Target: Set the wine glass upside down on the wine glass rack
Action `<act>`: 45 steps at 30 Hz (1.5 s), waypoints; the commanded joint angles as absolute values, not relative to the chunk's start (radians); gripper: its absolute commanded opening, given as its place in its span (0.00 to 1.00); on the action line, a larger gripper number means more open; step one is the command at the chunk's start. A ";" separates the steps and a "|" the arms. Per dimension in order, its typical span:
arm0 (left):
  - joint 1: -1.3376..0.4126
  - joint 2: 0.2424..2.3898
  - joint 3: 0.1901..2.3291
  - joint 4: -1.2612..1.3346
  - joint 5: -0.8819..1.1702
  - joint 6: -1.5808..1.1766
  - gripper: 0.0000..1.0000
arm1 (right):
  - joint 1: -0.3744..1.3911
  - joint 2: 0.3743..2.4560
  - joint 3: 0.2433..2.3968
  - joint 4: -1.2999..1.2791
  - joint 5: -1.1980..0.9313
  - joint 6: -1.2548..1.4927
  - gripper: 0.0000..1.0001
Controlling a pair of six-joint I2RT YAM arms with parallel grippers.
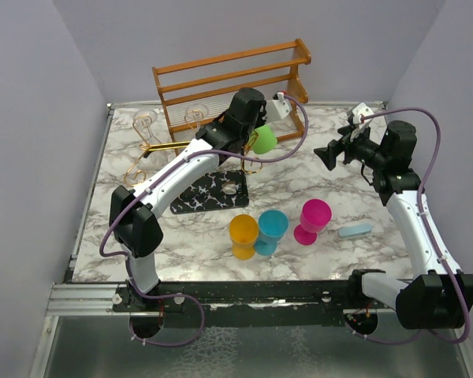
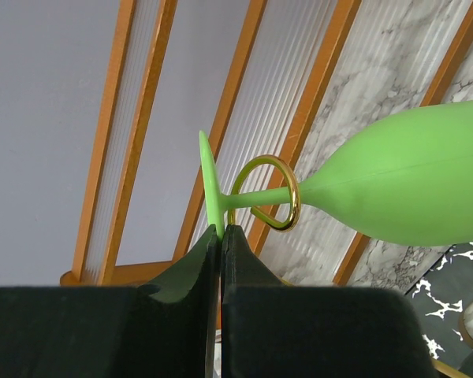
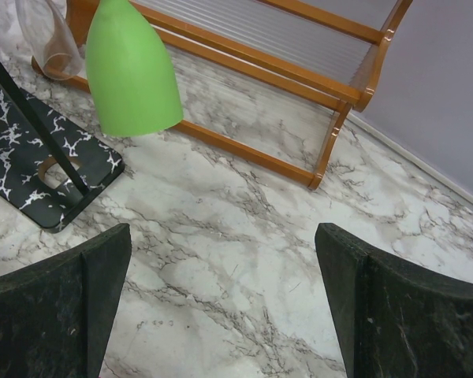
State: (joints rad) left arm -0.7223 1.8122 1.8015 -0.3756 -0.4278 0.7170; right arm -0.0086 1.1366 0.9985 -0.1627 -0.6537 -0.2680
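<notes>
My left gripper is shut on the foot of a green wine glass. In the left wrist view the fingertips pinch the thin foot disc. The glass stem passes through a gold loop of the wine glass rack, and the bowl lies beyond it. The rack's gold wire arms rise from a black white-veined base. The right wrist view shows the green bowl hanging mouth down above that base. My right gripper is open and empty over the bare marble.
An orange-brown wooden two-tier shelf stands at the back. Clear glasses hang on the rack's left side. Orange, blue and pink glasses stand in front, with a pale blue flat object to their right.
</notes>
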 commanded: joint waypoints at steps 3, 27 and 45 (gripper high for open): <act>-0.730 1.821 1.846 -0.341 -0.381 0.709 0.00 | -0.014 1.130 0.991 -0.143 -0.654 -0.288 0.99; -0.755 1.794 1.823 -0.348 -0.308 0.746 0.03 | -0.015 1.130 0.990 -0.144 -0.654 -0.295 0.99; -0.766 1.767 1.804 -0.395 -0.271 0.755 0.17 | -0.020 1.127 0.988 -0.141 -0.661 -0.288 0.99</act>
